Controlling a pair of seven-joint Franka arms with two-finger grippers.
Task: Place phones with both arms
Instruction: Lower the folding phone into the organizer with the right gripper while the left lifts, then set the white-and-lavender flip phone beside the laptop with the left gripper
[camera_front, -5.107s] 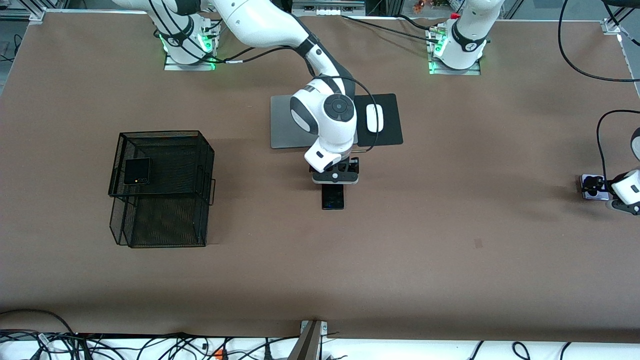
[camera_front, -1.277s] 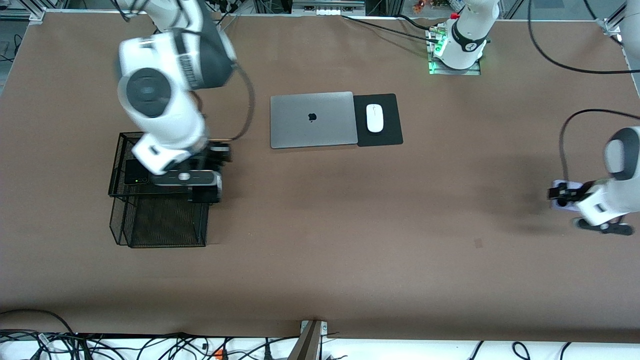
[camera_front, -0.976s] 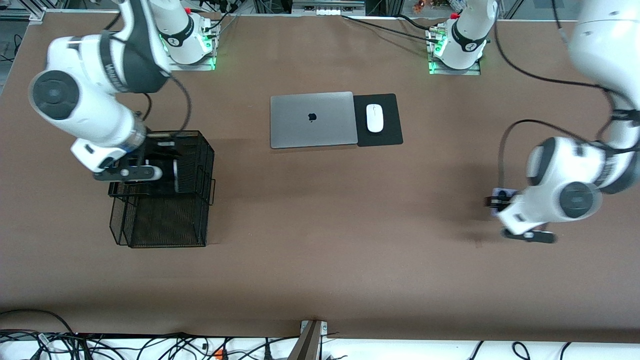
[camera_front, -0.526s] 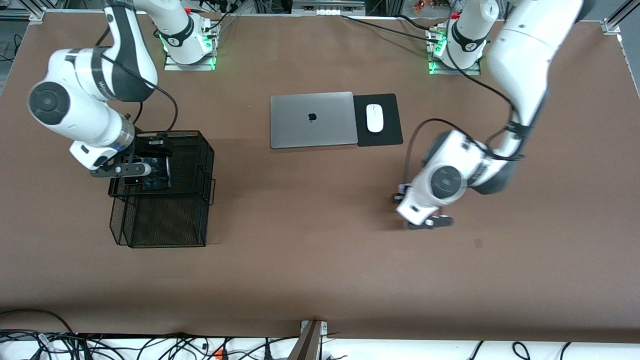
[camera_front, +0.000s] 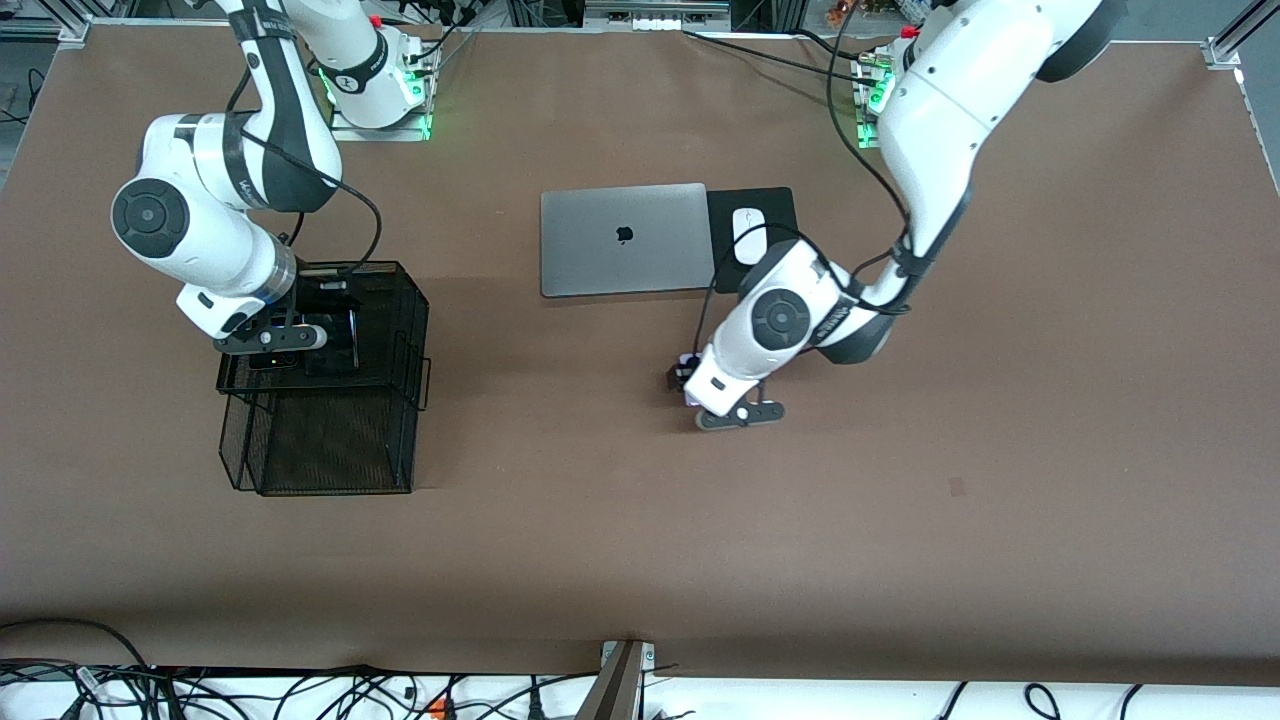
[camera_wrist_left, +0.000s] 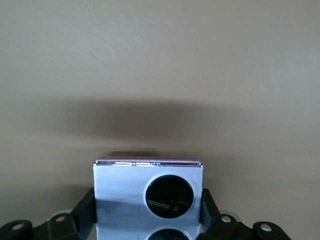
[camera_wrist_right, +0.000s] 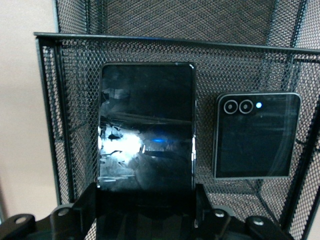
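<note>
My right gripper (camera_front: 335, 340) is shut on the long slim black phone (camera_wrist_right: 145, 125) and holds it over the upper tier of the black mesh basket (camera_front: 400, 300). The small squarish black phone (camera_wrist_right: 256, 135) lies on that tier's mesh beside the held phone. In the front view my right hand mostly covers it. My left gripper (camera_front: 684, 380) is shut on the lavender-white phone (camera_wrist_left: 125, 195), whose two black lenses show. It holds this phone just above the bare table, nearer the front camera than the laptop. Black fingers (camera_wrist_left: 85, 210) flank the phone's sides.
A closed grey laptop (camera_front: 625, 238) lies mid-table. Beside it is a black mouse pad (camera_front: 775, 205) with a white mouse (camera_front: 746, 222) that my left arm partly covers. The basket has a lower open tier (camera_front: 330, 445) facing the front camera. Cables run along the table's front edge.
My left arm has swung from its end of the table to the middle, carrying the lavender-white phone. My right gripper has moved from mid-table to above the basket's upper tier with the long black phone.
</note>
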